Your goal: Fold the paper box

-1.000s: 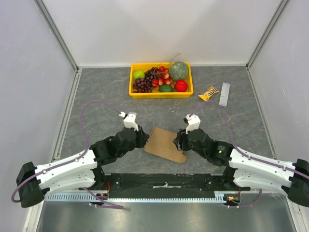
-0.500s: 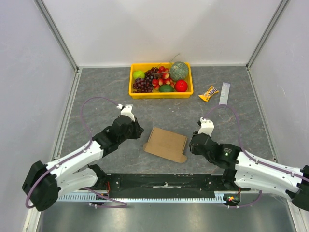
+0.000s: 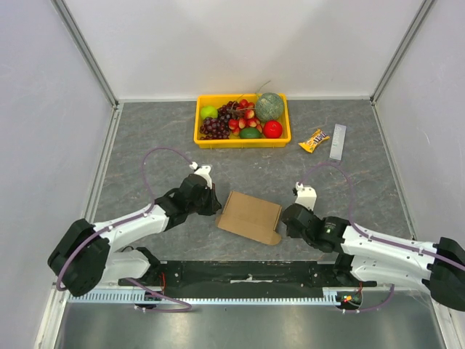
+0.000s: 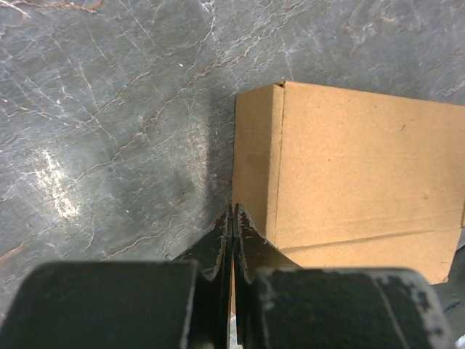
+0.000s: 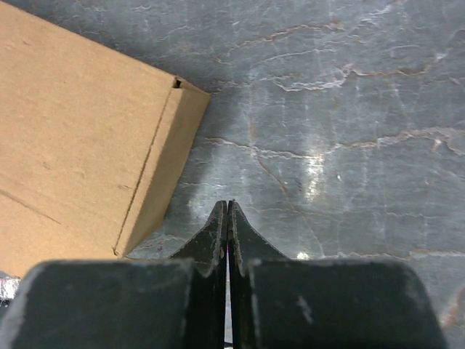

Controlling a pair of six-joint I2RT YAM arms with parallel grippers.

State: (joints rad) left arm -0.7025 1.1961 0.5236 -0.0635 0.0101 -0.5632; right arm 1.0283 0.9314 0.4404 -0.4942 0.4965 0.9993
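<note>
Top view, paper box (image 3: 251,217): lies flat between the left gripper (image 3: 216,209) and the right gripper (image 3: 282,218).
Top view, yellow tray (image 3: 242,142): well behind the paper box.
Left wrist view, left gripper (image 4: 232,218): pinched tight, holding nothing, tips just beside the paper box (image 4: 356,174).
Right wrist view, right gripper (image 5: 228,214): pinched tight, holding nothing, near the paper box (image 5: 80,138).

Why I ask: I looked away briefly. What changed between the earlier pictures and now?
The left pincer and right pincer came down at the sides of the box and closed empty, tips beside its edges. Box, fruit tray and snack packet stayed put.
</note>
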